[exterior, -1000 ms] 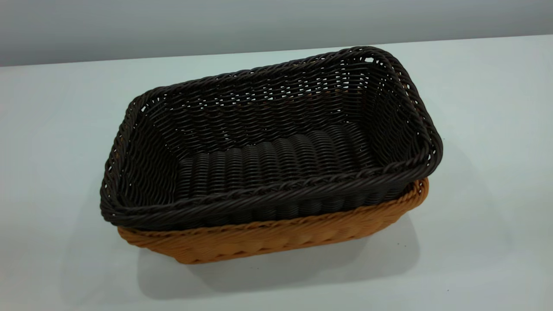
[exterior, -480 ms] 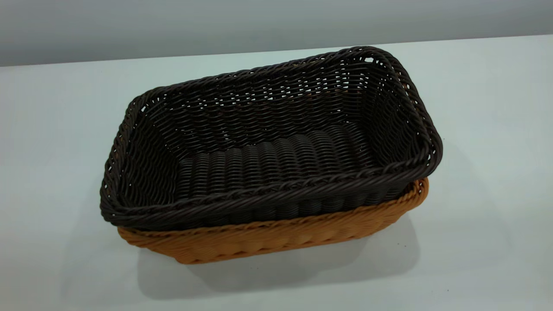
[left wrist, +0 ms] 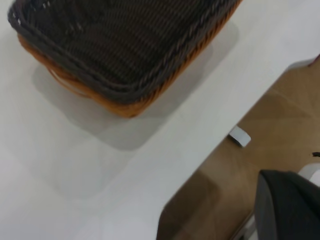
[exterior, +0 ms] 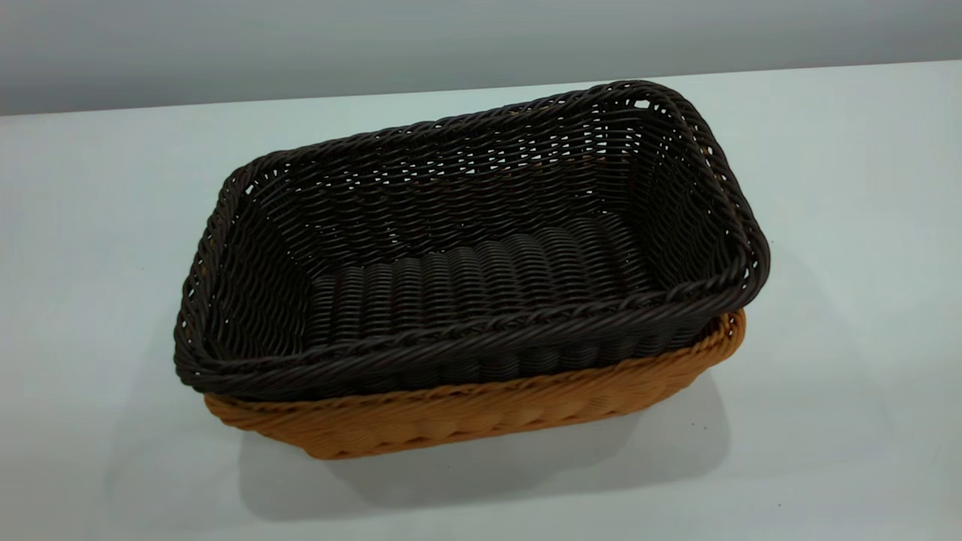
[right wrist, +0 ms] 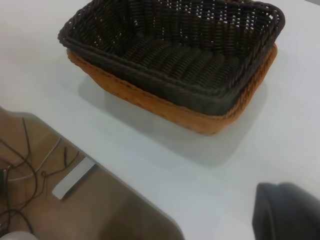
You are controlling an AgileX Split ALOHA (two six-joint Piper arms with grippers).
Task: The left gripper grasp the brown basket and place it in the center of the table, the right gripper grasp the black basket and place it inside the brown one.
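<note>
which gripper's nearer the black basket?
Left, likely. Left gripper sits past the table edge with the black basket cropped large in its view; right gripper, also past the edge, sees it whole.

1. Black basket (exterior: 466, 248) sits nested inside the brown basket (exterior: 481, 409), rims roughly parallel, its rim riding above the brown one's.
2. Brown basket rests on the table (exterior: 827, 376), approx. mid-table in the exterior view.
3. The pair lies at a slant: the right end is farther back, the left end nearer the front.
4. Nothing lies inside the black basket.
5. Wrist views: baskets stand well apart from the table edge; floor (right wrist: 100, 210) lies beyond and below that edge.
6. Cables (right wrist: 20, 170) and a small flat strip (right wrist: 73, 178) lie on the floor near the table corner, prob. loose.
</note>
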